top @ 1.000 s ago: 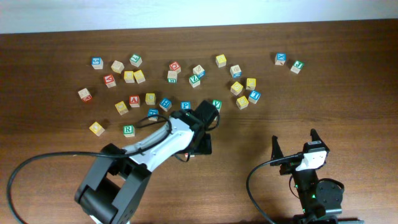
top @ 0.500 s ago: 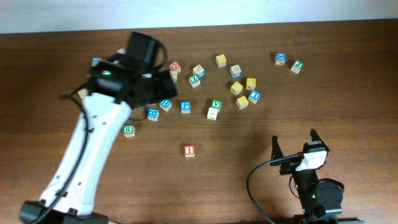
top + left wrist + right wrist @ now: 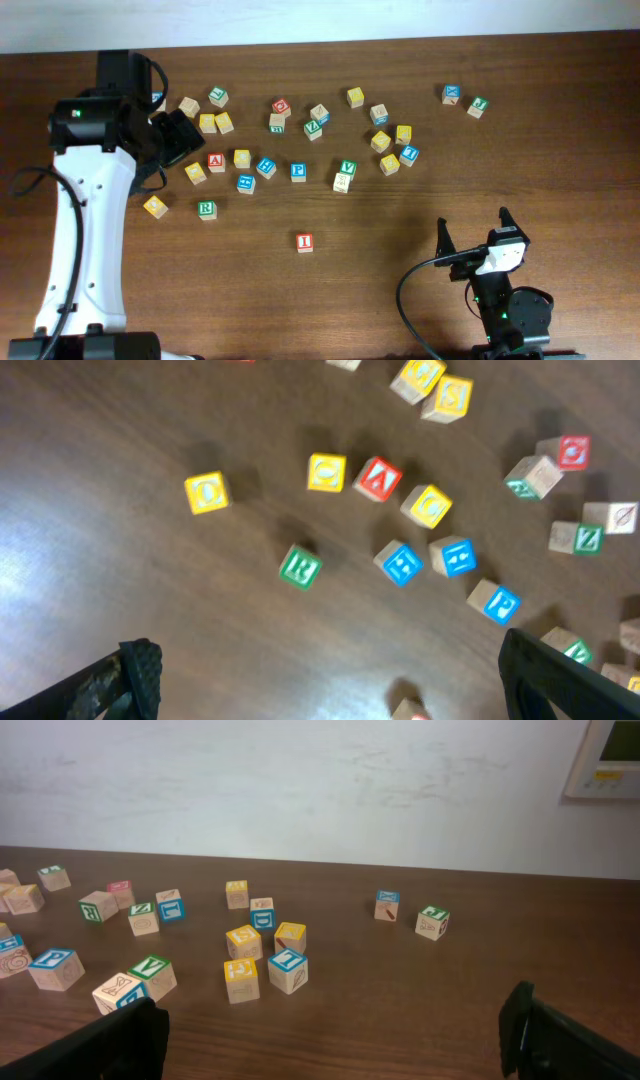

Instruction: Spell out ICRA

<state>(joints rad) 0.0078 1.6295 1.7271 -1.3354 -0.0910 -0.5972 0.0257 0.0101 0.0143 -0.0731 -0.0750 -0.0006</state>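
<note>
About twenty-eight small wooden cubes with painted letters lie on one dark wooden table (image 3: 560, 180). The red-framed I cube (image 3: 304, 241) sits alone at lower centre, its letter upright and its edges square to the frame; being a cube, it has no long axis. The A cube (image 3: 216, 161) and the R cube (image 3: 206, 209) are at the left. The yellow cube (image 3: 195, 172) just beside the A is perhaps the C. The left gripper (image 3: 330, 670) and the right gripper (image 3: 335, 1030) both have their fingers wide apart and hold nothing.
</note>
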